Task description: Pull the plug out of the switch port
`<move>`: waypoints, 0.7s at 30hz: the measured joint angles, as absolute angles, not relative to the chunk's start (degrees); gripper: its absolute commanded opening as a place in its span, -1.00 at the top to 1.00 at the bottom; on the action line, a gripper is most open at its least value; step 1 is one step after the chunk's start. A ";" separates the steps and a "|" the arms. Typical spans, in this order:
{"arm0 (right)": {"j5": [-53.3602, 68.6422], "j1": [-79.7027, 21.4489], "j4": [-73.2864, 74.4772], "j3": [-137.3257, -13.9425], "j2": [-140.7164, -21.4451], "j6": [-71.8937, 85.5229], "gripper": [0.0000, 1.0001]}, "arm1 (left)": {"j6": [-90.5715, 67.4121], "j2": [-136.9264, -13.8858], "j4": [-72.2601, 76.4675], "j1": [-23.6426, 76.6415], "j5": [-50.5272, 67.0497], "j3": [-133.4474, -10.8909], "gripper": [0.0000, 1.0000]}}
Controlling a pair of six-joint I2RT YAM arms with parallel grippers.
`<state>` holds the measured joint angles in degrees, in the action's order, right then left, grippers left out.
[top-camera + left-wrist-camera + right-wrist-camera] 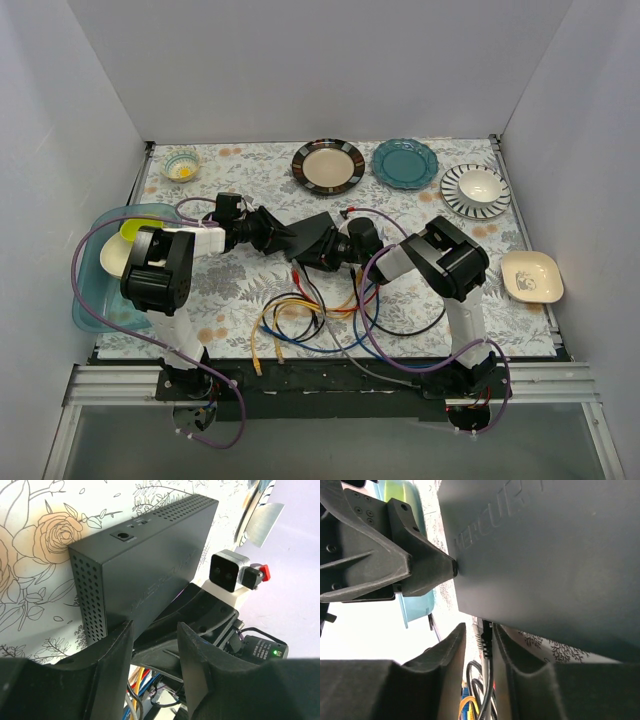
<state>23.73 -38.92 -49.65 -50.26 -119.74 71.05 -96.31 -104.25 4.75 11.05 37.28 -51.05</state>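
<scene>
The switch (318, 238) is a flat black box in the middle of the table, tipped up between my two grippers. In the left wrist view its perforated end and logo face (145, 565) fill the middle. My left gripper (288, 238) is open, and its fingertips (117, 645) rest against the logo face; that contact also shows in the right wrist view. My right gripper (345, 250) is open and straddles a black plug (486, 641) that sits in a socket on the switch's lower edge (545, 560). The right finger touches the plug. The left finger stands a little apart from it.
Several coloured cables (310, 320) lie coiled in front of the switch. Plates (328, 165) and bowls (476, 190) line the back and right side. A teal tray (92, 310) with a yellow-green bowl sits at the left edge. White walls enclose the table.
</scene>
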 measured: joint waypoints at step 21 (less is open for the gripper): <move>25.39 -38.11 -47.75 -52.01 -122.26 76.29 0.74 | -96.25 -103.68 6.04 10.94 37.43 -49.63 0.21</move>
<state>25.39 -38.11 -47.75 -52.01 -122.26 76.29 -96.25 -103.68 6.04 10.94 37.43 -49.63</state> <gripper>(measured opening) 0.210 0.394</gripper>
